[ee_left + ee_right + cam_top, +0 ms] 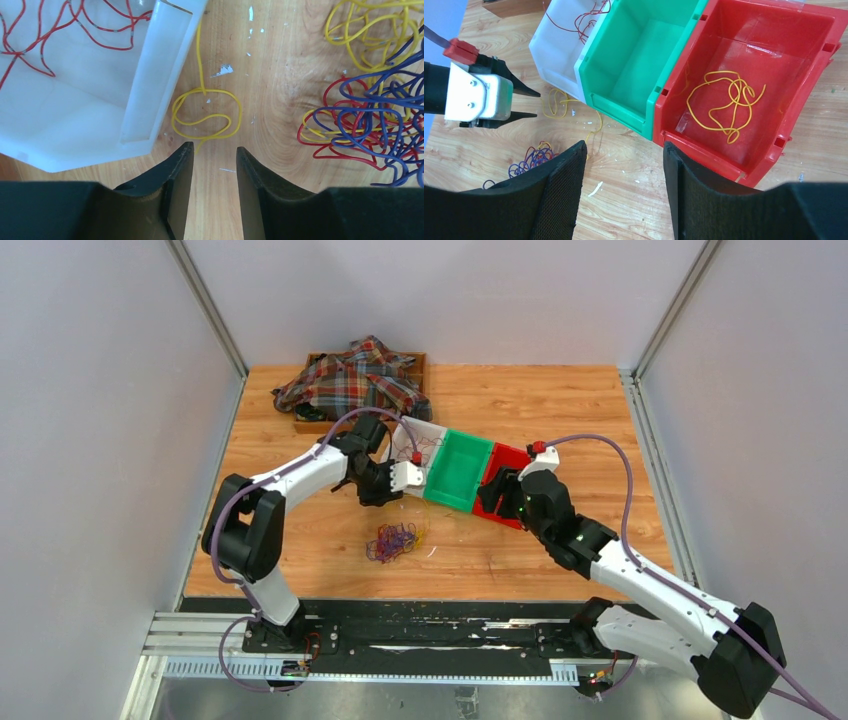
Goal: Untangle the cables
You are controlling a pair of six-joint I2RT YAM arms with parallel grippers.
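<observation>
Left gripper [214,148] (jaws apart) near yellow cable [202,91].

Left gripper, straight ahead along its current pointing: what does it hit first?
Probably the loose yellow cable loop on the table, dead ahead of the left gripper, jaws open; white bin and main tangle lie off to either side. Depth unclear.

The wooden desk [560,400] carries a white bin [157,75], a green bin [459,470] and a red bin [507,455] touching in a slanted row, a loose yellow cable loop [215,116] just beside the white one, the tangled cables [393,541] nearer the arms, and a wooden tray [308,426] at its far edge.
</observation>
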